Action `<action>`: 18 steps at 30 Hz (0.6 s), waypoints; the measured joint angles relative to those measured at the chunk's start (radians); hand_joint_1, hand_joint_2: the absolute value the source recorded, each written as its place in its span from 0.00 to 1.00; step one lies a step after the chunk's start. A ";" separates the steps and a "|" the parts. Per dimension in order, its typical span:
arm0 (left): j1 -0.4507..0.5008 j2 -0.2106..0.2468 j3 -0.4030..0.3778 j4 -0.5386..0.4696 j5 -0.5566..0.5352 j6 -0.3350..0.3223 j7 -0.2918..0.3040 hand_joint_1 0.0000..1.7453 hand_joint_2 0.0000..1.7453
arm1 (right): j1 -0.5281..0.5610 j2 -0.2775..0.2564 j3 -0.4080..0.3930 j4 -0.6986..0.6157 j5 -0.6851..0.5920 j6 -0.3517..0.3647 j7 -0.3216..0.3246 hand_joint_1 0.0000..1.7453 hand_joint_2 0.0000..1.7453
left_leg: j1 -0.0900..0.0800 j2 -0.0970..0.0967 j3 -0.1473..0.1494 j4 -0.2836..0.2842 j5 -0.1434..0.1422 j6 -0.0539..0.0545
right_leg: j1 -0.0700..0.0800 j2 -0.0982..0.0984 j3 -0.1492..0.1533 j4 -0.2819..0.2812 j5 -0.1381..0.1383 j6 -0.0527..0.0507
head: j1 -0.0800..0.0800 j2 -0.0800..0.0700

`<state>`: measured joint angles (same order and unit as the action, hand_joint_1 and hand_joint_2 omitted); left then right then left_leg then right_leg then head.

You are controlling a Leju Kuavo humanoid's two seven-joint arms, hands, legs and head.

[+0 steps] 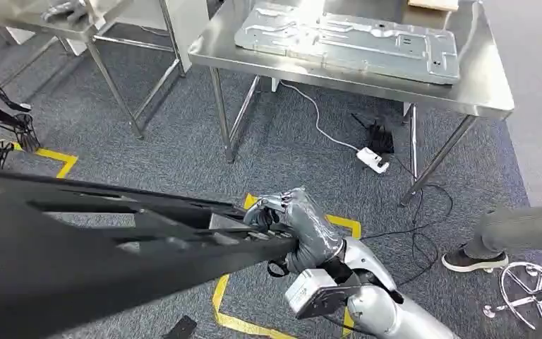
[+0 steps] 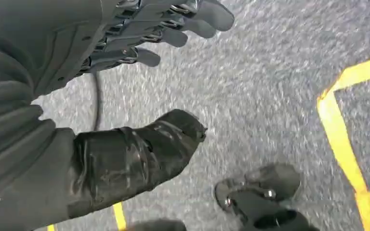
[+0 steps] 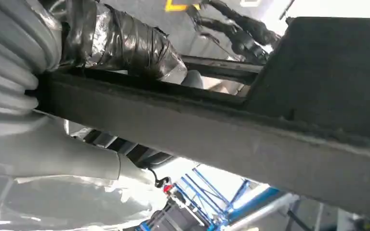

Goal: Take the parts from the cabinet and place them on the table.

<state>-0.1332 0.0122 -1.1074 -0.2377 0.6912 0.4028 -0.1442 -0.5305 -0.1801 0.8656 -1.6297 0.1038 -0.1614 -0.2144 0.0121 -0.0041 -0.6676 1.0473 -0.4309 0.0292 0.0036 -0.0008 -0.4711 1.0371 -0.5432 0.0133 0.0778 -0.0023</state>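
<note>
One black part [image 1: 77, 240] in right hand [image 1: 300, 229]

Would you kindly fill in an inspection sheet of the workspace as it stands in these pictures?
Surface: steel table ahead, across grey carpet; a second steel table to the left.
Job's things: large black part held at one end; silver metal panel lying flat on the steel table.
Clutter: cardboard piece at the table's far edge.
Hands: right hand grips the black part's end; left hand holds nothing, fingers apart, above the carpet.
Cables: white power strip and its white lead on the floor under the table; black cables trailing nearby.
Surroundings: yellow floor tape; a person's leg and shoe at right, beside a chrome chair base.
</note>
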 joint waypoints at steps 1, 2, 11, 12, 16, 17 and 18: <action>-0.001 0.002 0.000 0.000 -0.004 0.000 -0.006 0.00 1.00 | 0.001 0.000 -0.003 -0.004 0.000 -0.003 0.000 1.00 1.00 | 0.002 -0.001 0.015 -0.005 -0.005 0.007 | -0.004 0.001 -0.015 0.030 0.002 0.003 | 0.002 0.000; -0.002 0.004 0.000 0.000 -0.010 -0.001 -0.011 0.00 1.00 | 0.000 0.000 -0.008 -0.009 0.002 -0.006 0.000 1.00 1.00 | 0.001 -0.003 0.028 -0.008 -0.013 0.013 | -0.006 0.002 -0.038 0.082 0.007 0.009 | 0.002 0.000; 0.011 0.010 -0.021 0.000 -0.029 0.003 -0.032 0.00 1.00 | 0.038 -0.010 -0.032 -0.024 0.021 -0.029 0.010 1.00 1.00 | -0.001 -0.011 0.153 -0.011 -0.120 0.010 | -0.004 0.002 -0.214 0.023 0.144 -0.006 | 0.002 0.000; 0.011 0.011 -0.022 0.000 -0.030 0.003 -0.032 0.00 1.00 | 0.044 -0.010 -0.035 -0.025 0.021 -0.032 0.010 1.00 1.00 | -0.003 -0.018 0.169 -0.008 -0.132 0.002 | 0.005 0.001 -0.208 0.027 0.119 -0.006 | -0.002 0.000; 0.007 0.013 -0.024 0.000 -0.033 0.002 -0.034 0.00 1.00 | 0.043 -0.010 -0.044 -0.042 0.023 -0.034 0.013 1.00 1.00 | 0.001 -0.012 0.175 0.033 -0.133 -0.019 | -0.001 0.006 -0.153 0.011 0.108 -0.029 | -0.002 0.000; 0.005 0.013 -0.024 0.000 -0.033 0.003 -0.034 0.00 1.00 | 0.042 -0.011 -0.047 -0.045 0.023 -0.035 0.012 1.00 1.00 | 0.000 -0.009 0.157 0.079 -0.126 -0.023 | 0.000 0.005 -0.140 0.008 0.100 -0.036 | -0.001 0.000; 0.004 0.013 -0.025 0.000 -0.033 0.004 -0.035 0.00 1.00 | 0.042 -0.010 -0.048 -0.046 0.023 -0.035 0.012 1.00 1.00 | 0.000 -0.008 0.114 0.143 -0.140 -0.026 | -0.001 0.005 -0.132 0.007 0.092 -0.043 | -0.011 0.000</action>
<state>-0.1290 0.0252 -1.1326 -0.2380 0.6584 0.4067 -0.1789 -0.4888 -0.1896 0.8171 -1.6758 0.1263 -0.1965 -0.2022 0.0121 -0.0119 -0.5537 1.1898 -0.5708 0.0032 0.0024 0.0040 -0.6031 1.0438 -0.4510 -0.0299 0.0667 -0.0019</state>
